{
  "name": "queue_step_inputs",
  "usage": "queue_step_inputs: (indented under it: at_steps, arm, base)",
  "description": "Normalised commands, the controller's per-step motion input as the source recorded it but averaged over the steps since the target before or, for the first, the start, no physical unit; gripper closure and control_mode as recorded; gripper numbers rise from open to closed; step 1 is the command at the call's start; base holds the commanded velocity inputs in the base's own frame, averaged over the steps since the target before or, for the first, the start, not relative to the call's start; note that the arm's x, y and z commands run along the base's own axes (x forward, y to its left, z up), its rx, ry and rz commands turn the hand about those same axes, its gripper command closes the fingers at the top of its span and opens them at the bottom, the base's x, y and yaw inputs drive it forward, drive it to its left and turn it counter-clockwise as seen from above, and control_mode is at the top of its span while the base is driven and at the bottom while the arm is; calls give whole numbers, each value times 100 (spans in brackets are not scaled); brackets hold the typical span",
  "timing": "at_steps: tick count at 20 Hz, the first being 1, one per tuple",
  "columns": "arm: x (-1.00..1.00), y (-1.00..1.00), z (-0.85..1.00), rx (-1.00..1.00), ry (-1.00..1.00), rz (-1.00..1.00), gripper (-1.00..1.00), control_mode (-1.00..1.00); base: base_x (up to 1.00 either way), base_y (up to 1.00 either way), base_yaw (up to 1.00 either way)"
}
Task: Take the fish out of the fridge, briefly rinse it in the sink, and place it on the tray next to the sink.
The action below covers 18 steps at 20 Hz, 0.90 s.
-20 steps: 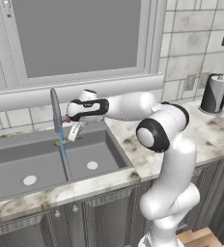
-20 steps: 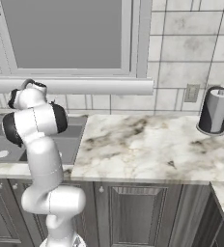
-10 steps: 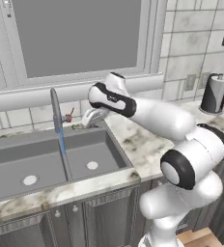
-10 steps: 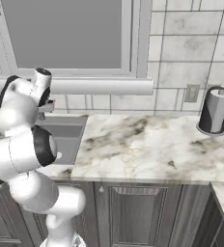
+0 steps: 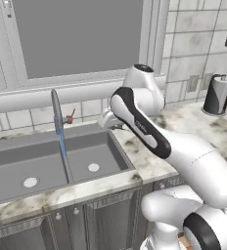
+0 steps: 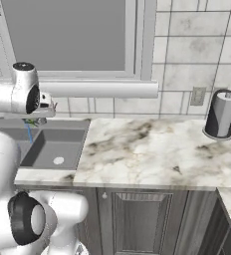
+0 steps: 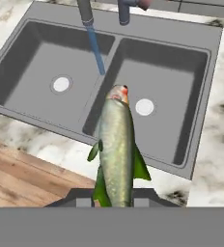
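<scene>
In the hand view my gripper (image 7: 115,201) is shut on the tail end of the fish (image 7: 116,144), a slender silvery-green fish hanging head-down over the front rim of the sink (image 7: 201,96), by the right basin. In the left base view the gripper (image 5: 106,120) hangs above the sink's (image 5: 17,166) back right corner, right of the faucet (image 5: 56,108). A thin stream of water (image 5: 63,146) runs from the spout. The right base view has the gripper (image 6: 39,117) over the sink (image 6: 77,142). The tray and the fridge are out of view.
The faucet's small red lever (image 5: 69,117) stands just left of the hand. Marble counter (image 6: 147,149) stretches right of the sink to a dark cylindrical holder (image 6: 220,114) by the tiled wall. A window sill (image 5: 47,95) runs behind the sink.
The arm has swung right, carrying the fish away from the water stream toward the right side of the sink. The grip on the fish holds; water keeps running.
</scene>
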Motion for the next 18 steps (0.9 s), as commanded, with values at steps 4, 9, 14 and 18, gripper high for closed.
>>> queue_step_inputs:
  at_steps: [4,9,14,18]
  arm:
    - [-99,-18,39,-24,-36,-37,100,-100]
    - [-31,-4,24,-1,-24,-14,100,-100]
    - [-55,-1,-2,2,0,0,100,-100]
    - [0,0,0,0,0,0,100,100]
  base:
    - [0,0,0]
    - [0,0,0]
    - [0,0,0]
    - [-100,23,0]
